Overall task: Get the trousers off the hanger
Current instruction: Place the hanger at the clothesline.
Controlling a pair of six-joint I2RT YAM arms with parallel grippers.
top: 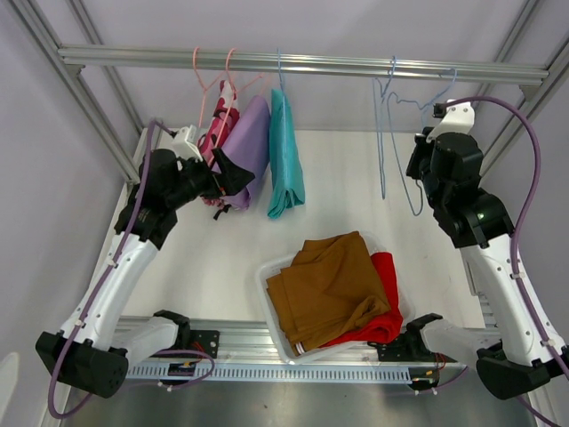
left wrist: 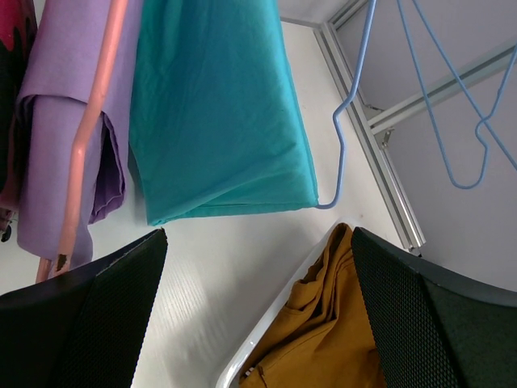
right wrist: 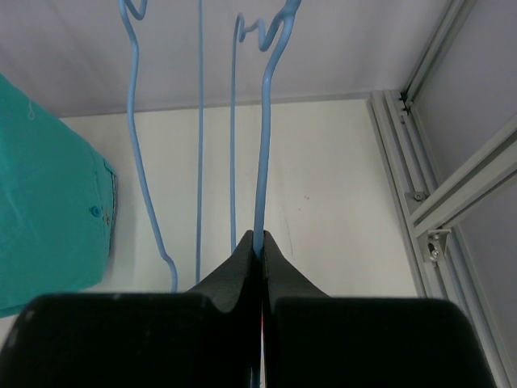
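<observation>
**A:** Where are the trousers?

**B:** Three pairs hang from the rail (top: 311,64). The pink camouflage trousers (top: 213,147) are furthest left, the lilac trousers (top: 249,142) are just beside them, and the teal trousers (top: 284,156) are a little to the right. The mustard-brown trousers (top: 329,285) lie in the white bin (top: 264,267) at the near edge. They lie on top of the red trousers (top: 384,285), so only the right-hand part of the red pair shows.

**A:** And the left claw?

**B:** The left gripper (left wrist: 258,234) gapes wide with nothing between its fingers. It is close to the lilac pair and to a pink hanger (left wrist: 93,121) that crosses in front of them. From above, the arm covers part of the camouflage pair, and I cannot tell whether it touches the cloth. The wrist view cuts that pair down to a sliver at the left edge.

**A:** The right one?

**B:** The right gripper (right wrist: 258,242) is pinched tight on the wire of an empty blue hanger (right wrist: 262,162), well apart from the garments. The wrist view cuts off its hook. More bare blue wire hangs beside it. From above the wires overlap, so it is hard to tell them apart.
</observation>
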